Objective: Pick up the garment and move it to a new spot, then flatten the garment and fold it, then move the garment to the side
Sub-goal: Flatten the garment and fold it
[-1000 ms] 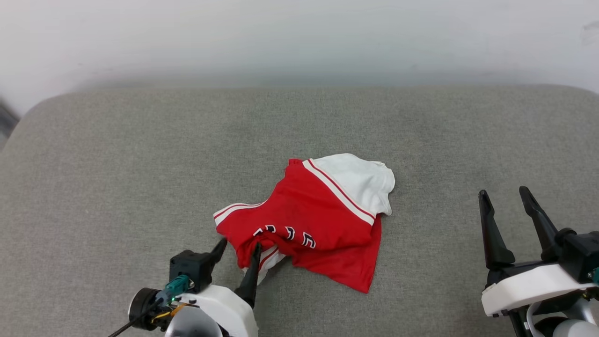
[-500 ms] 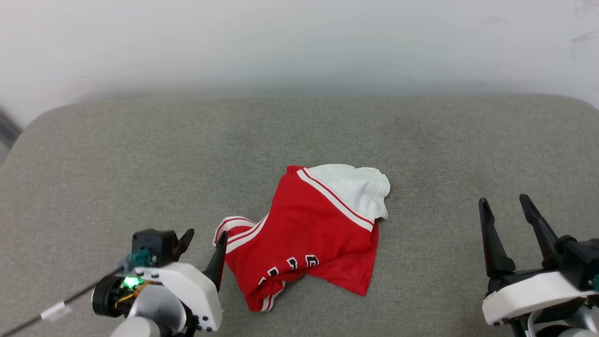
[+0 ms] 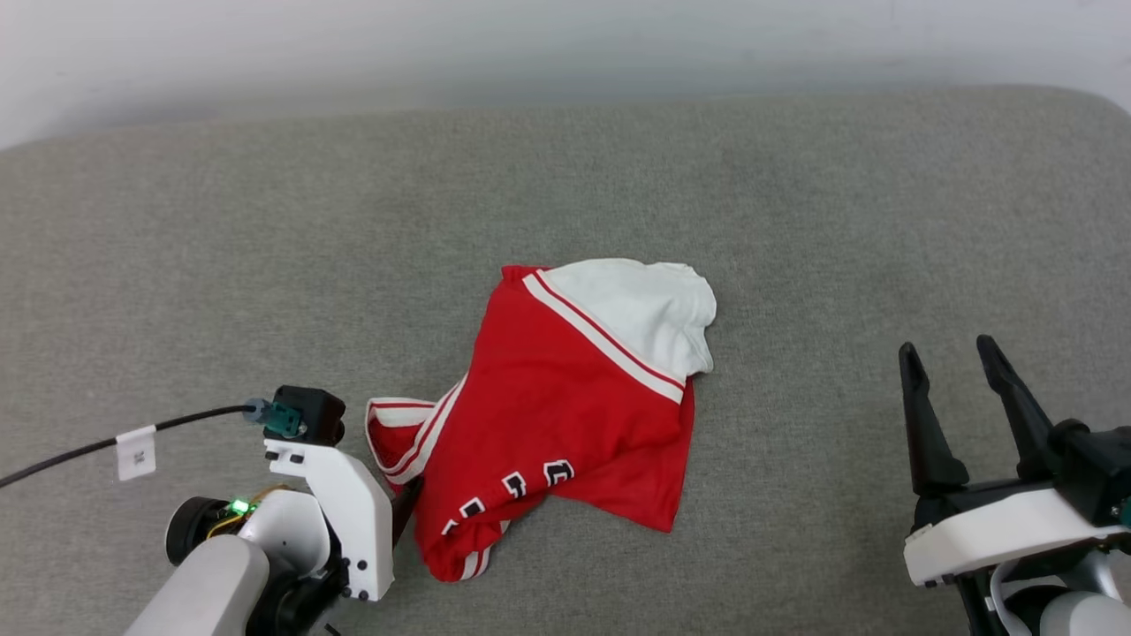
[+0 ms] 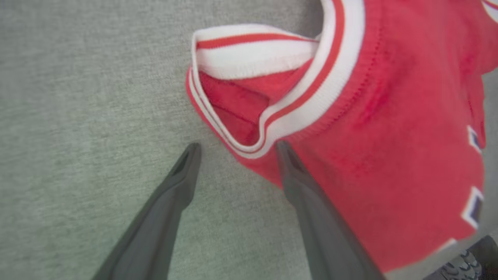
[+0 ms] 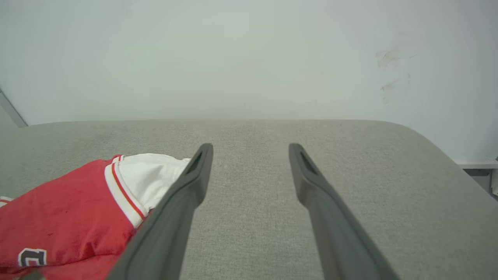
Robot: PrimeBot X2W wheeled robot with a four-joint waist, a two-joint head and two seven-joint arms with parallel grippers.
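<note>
Fingers of the left gripper are spread and empty, tips at the striped trim of the garment. The right gripper is likewise spread, well apart. The garment lies crumpled mid-tabletop. It looks light and limp, so pinch the ribbed trim, then the far white sleeve.

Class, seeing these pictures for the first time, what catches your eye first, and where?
A crumpled red shirt with a white sleeve lies in the middle of the grey cushion. The left gripper stands open at its striped trim; the right gripper hangs open, well apart.
</note>
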